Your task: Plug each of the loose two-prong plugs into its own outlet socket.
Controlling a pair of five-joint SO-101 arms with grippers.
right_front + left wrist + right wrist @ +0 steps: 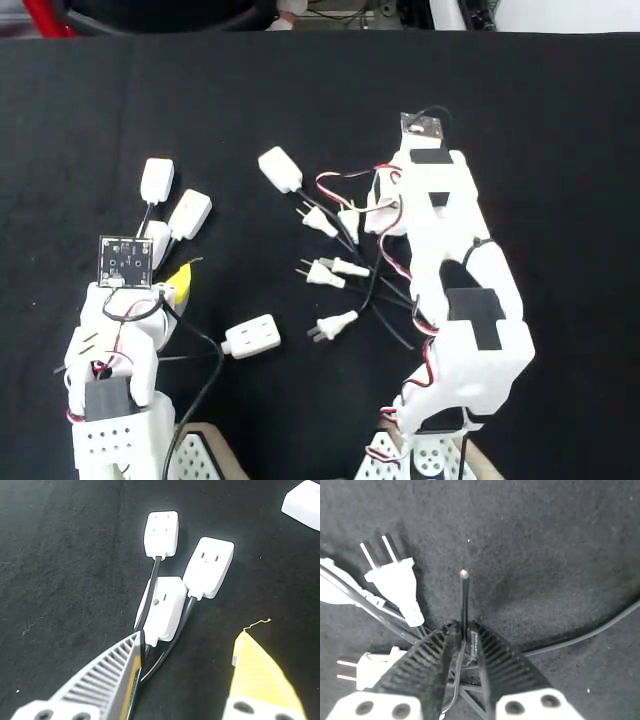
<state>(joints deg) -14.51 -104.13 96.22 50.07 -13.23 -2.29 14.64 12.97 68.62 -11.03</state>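
Tightly, right tool (462, 628) pinches black cord (464, 594); plugs (395, 586) crowd beside.

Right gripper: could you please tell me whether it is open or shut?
Shut: the right gripper pinches a thin black cable between closed fingers.

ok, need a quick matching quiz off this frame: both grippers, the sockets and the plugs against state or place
Things:
1. left gripper
2. right gripper
3. clustered sockets
4. loose plugs

States/places:
A. shut on a black cable
B. on the table between the two arms, prongs bare
C. open
D. three together, just ahead of the left gripper

Pairs: 1-C, 2-A, 3-D, 4-B
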